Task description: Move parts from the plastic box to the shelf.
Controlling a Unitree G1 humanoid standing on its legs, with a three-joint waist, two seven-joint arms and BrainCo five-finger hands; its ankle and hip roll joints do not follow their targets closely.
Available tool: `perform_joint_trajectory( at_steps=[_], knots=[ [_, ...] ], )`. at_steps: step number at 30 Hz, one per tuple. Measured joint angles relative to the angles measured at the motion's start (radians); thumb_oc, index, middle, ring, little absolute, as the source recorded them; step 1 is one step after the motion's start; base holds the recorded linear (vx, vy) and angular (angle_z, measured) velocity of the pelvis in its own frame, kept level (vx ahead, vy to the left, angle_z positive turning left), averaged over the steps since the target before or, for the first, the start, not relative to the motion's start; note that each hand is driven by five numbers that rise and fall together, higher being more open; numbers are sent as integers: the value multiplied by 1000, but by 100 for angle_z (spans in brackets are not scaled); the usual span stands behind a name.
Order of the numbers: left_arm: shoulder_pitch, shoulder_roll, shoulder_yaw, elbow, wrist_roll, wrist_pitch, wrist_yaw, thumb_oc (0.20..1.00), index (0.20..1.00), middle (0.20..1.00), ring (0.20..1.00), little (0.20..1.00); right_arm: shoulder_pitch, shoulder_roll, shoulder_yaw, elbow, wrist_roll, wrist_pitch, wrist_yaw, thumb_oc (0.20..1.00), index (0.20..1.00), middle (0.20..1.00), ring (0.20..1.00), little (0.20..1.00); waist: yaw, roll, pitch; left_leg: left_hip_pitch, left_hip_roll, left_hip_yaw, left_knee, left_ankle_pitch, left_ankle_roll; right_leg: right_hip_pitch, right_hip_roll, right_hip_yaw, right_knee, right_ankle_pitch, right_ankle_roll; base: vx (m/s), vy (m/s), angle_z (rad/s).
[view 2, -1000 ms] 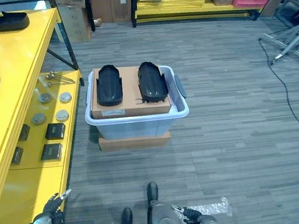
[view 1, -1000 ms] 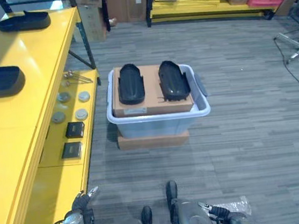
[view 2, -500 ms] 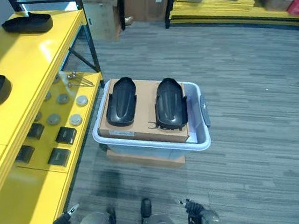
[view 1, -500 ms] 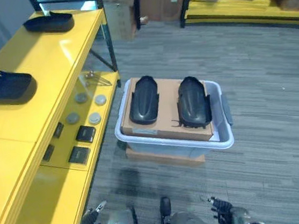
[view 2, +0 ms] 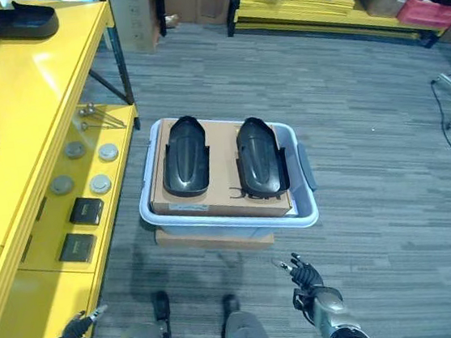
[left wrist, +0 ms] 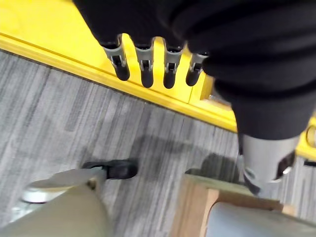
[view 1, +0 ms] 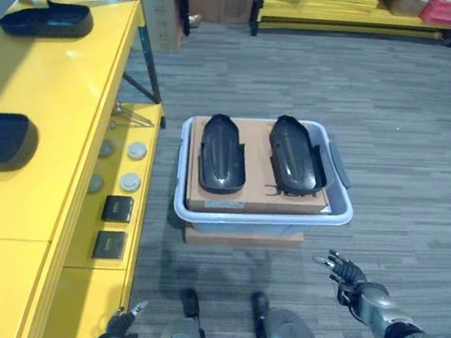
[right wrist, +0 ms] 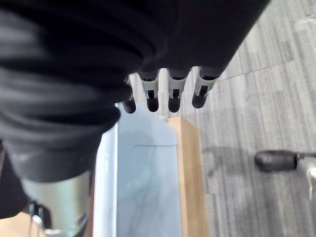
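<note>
Both black parts point(view 1: 220, 154) lie on cardboard in the plastic box point(view 1: 340, 213), untouched. My right robot hand point(view 1: 352, 275) and left robot hand point(view 1: 117, 324) hang low, fingers relaxed and empty. Next I reach for a part, then the yellow shelf point(view 1: 55, 107).

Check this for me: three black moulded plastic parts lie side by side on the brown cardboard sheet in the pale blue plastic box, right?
Not three: two black moulded plastic parts lie side by side on the brown cardboard sheet in the pale blue plastic box, as the left eye view shows.
</note>
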Motion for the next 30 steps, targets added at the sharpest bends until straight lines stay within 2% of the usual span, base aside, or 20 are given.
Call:
perform_joint_trajectory(
  at_steps=[1, 2, 3, 5, 6, 8, 9, 10, 11, 14, 16, 18, 21, 26, 27, 28, 30],
  knots=[
    [-9, 11, 5, -5, -10, 0, 0, 1000, 1000, 1000, 1000, 1000, 1, 9, 0, -7, -15, -6, -3, 1000, 1000, 1000, 1000, 1000, -4, -6, -4, 2, 4, -2, 0, -1, -3, -2, -18, -2, -23, 16, 22, 53, -389, 6],
    [-5, 16, 19, -20, -11, 0, 0, 1000, 1000, 1000, 1000, 1000, 3, 10, 10, -30, -30, -5, -13, 1000, 1000, 1000, 1000, 1000, -1, -9, -6, 3, 8, 8, 0, 4, -16, -1, -24, -25, -27, 24, 25, 70, -299, -12],
    [2, 15, 22, -38, -11, -1, 0, 1000, 1000, 1000, 1000, 1000, 3, 8, 12, -67, -38, -6, -22, 1000, 1000, 1000, 1000, 1000, 14, -11, -8, 7, 20, 24, 0, 0, -12, -9, -18, -60, -31, 29, 18, 101, -371, -21],
    [6, 5, 31, -37, -13, 2, 1, 1000, 1000, 1000, 1000, 1000, -1, -13, 12, -151, -39, 0, -56, 1000, 1000, 1000, 1000, 1000, 13, -21, -15, 8, 30, 4, 1, -1, -41, 22, 35, -58, -44, 43, 0, 81, -253, 7],
    [13, 4, 32, -37, -19, 3, 1, 1000, 1000, 1000, 1000, 1000, -4, -39, 11, -211, -39, 5, -78, 1000, 1000, 1000, 1000, 1000, 9, -36, -24, 1, 26, -8, 2, 4, -60, 51, 66, -46, -72, 69, -31, 85, -211, 40],
    [47, -53, 29, -39, -21, 8, -3, 1000, 1000, 1000, 1000, 1000, -53, -118, 6, -257, -38, 20, -118, 1000, 1000, 1000, 1000, 1000, 10, -2, -34, -7, 80, -11, 30, 3, -87, 81, 122, -55, -119, 95, -53, 155, -287, 12],
    [47, -53, 29, -39, -21, 8, -3, 1000, 1000, 1000, 1000, 1000, -53, -118, 6, -257, -38, 20, -118, 1000, 1000, 1000, 1000, 1000, 10, -2, -34, -7, 80, -11, 30, 3, -87, 81, 122, -55, -119, 95, -53, 150, -215, 1],
    [80, -105, 27, -39, -18, 14, -3, 1000, 1000, 1000, 1000, 1000, -75, -203, -55, -341, -37, 51, -139, 1000, 1000, 1000, 1000, 1000, 12, 2, -36, -23, 108, -9, 83, 9, -95, 110, 153, -75, -138, 92, -84, 94, -108, 15],
    [89, -122, 23, -40, -17, 16, -3, 1000, 1000, 1000, 1000, 1000, -85, -231, -89, -355, -37, 54, -152, 1000, 1000, 1000, 1000, 1000, 10, 3, -36, -29, 117, -5, 100, 10, -97, 116, 163, -85, -138, 86, -94, 64, -51, 22],
    [102, -118, 15, -50, 12, 21, -4, 1000, 1000, 1000, 1000, 1000, -96, -278, -162, -395, -37, 75, -165, 1000, 1000, 1000, 1000, 1000, 9, 5, -37, -45, 134, 19, 115, 22, -106, 118, 180, -112, -139, 77, -114, 42, 29, 20],
    [116, -112, -13, -72, 23, 23, -11, 1000, 1000, 1000, 1000, 1000, -121, -302, -184, -420, -38, 85, -177, 1000, 1000, 1000, 1000, 1000, 2, 11, -36, -34, 107, 38, 78, 21, -109, 100, 180, -111, -138, 81, -120, 89, 80, 9],
    [112, -113, -14, -67, 43, 25, -25, 1000, 1000, 1000, 1000, 1000, -128, -307, -172, -419, -40, 106, -183, 1000, 1000, 1000, 1000, 1000, -16, 27, -28, -18, 103, 51, 37, 18, -105, 102, 183, -125, -138, 82, -115, 77, 60, 18],
    [106, -100, -33, -65, 68, 21, -25, 1000, 1000, 1000, 1000, 1000, -160, -309, -107, -405, -77, 171, -184, 1000, 1000, 1000, 1000, 1000, -10, 32, -16, -4, 78, 52, -1, 21, -101, 95, 163, -110, -142, 86, -85, 10, 107, -2],
    [8, -39, -79, -76, 58, 19, -39, 1000, 1000, 1000, 1000, 1000, -362, -341, -62, -215, -56, 233, -184, 1000, 1000, 1000, 1000, 1000, 17, 56, 33, -103, 35, 49, -1, 49, -64, -1, 129, -110, -142, 129, -58, -129, 73, 6],
    [-14, -29, -85, -79, 56, 16, -46, 1000, 1000, 1000, 1000, 1000, -413, -351, -57, -158, -76, 231, -183, 1000, 1000, 1000, 1000, 1000, 29, 66, 50, -126, 28, 46, 0, 62, -51, -24, 122, -111, -141, 138, -56, -110, 61, 8],
    [-34, -23, -100, -77, 56, 16, -48, 1000, 1000, 1000, 1000, 1000, -455, -359, -52, -109, -90, 231, -184, 1000, 1000, 1000, 1000, 1000, 35, 73, 64, -141, 24, 45, 0, 62, -54, -37, 118, -112, -141, 144, -52, -109, 61, 10],
    [-64, -20, -111, -103, 38, 9, -55, 1000, 1000, 1000, 1000, 1000, -554, -411, 27, -51, -104, 229, -187, 1000, 1000, 1000, 1000, 1000, 58, 96, 114, -185, 11, 41, -1, 76, -45, -78, 107, -117, -141, 159, -51, -78, 46, 8]
  ],
)
